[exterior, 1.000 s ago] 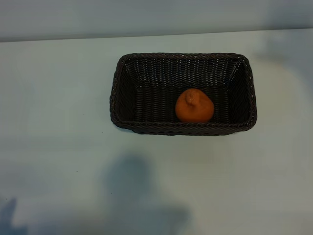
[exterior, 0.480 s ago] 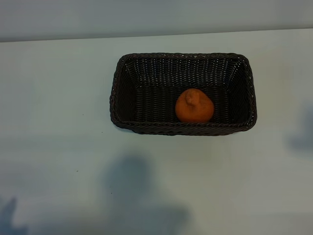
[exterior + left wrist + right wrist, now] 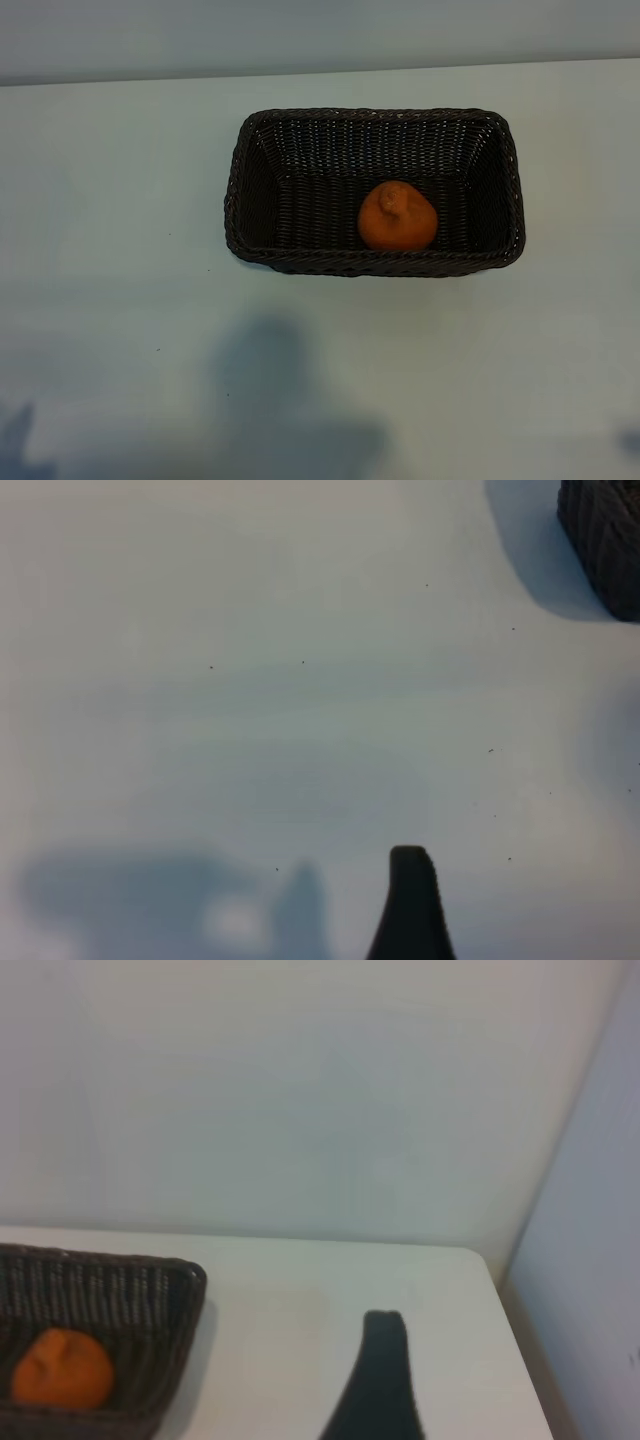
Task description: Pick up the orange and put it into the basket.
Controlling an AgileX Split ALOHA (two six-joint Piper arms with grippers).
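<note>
Only a faint shadow at the table's right has slid toward the near edge; the small round orange (image 3: 398, 216) sits unmoved in the dark-brown woven wicker basket (image 3: 236, 190). Both pincers look released and empty, one fingertip of the right gripper (image 3: 375, 1380) and of the left gripper (image 3: 412, 905) showing, so retreating clear of the rim finishes well.

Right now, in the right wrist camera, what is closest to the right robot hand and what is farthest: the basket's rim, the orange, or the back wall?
1. The basket rim, its near corner well away from the right gripper's finger.
2. The orange, inside the basket, farther across from the finger.
3. The back wall, behind the table's far edge.

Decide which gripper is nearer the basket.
Right, probably. The right gripper is high up, well back from a short end of the basket; the left gripper sees only one corner, farther off.
</note>
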